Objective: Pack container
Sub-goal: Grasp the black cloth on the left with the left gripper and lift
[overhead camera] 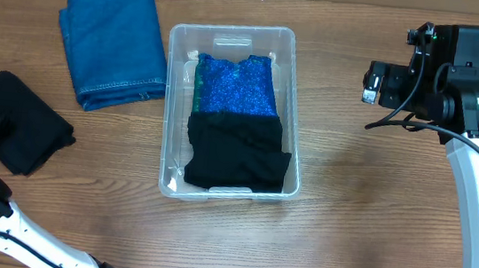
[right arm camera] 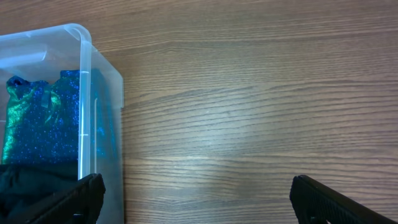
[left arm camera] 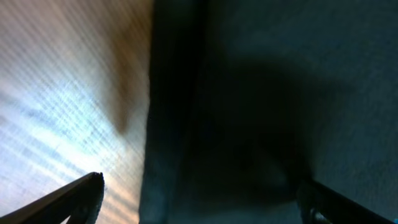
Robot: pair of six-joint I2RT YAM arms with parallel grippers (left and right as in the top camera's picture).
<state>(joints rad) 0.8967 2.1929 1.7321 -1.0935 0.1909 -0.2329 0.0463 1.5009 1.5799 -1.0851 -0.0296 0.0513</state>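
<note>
My left gripper (left arm camera: 199, 200) hangs close over the folded black cloth (left arm camera: 261, 93), fingers (left arm camera: 81, 194) spread apart and nothing between them yet. One finger is over bare table (left arm camera: 56, 93) just outside the cloth's folded edge, and the other is over the cloth itself. As I read it, the step in hand is picking this cloth up to pack it.

To do that well, I should come straight down so the outer finger meets the wood beside the edge and the inner one presses into the fabric. Then I close slowly so all the folded layers bunch up together. If I catch only the top layer, the bundle will likely unfold as I lift. So I should bite well in from the edge and lift slowly.

The container (overhead camera: 172, 100) sits well away from this gripper, past the cloth, in the middle of the table. It already holds a sparkly blue garment (overhead camera: 237, 85) and a black garment (overhead camera: 238, 152), so I'd lay the cloth on top of them. The folded blue denim (overhead camera: 113, 45) lies just beside the container, between it and me.

My right gripper (right arm camera: 199, 200) is also open and empty, with the container's near wall off to one side of it, clear of my path.
</note>
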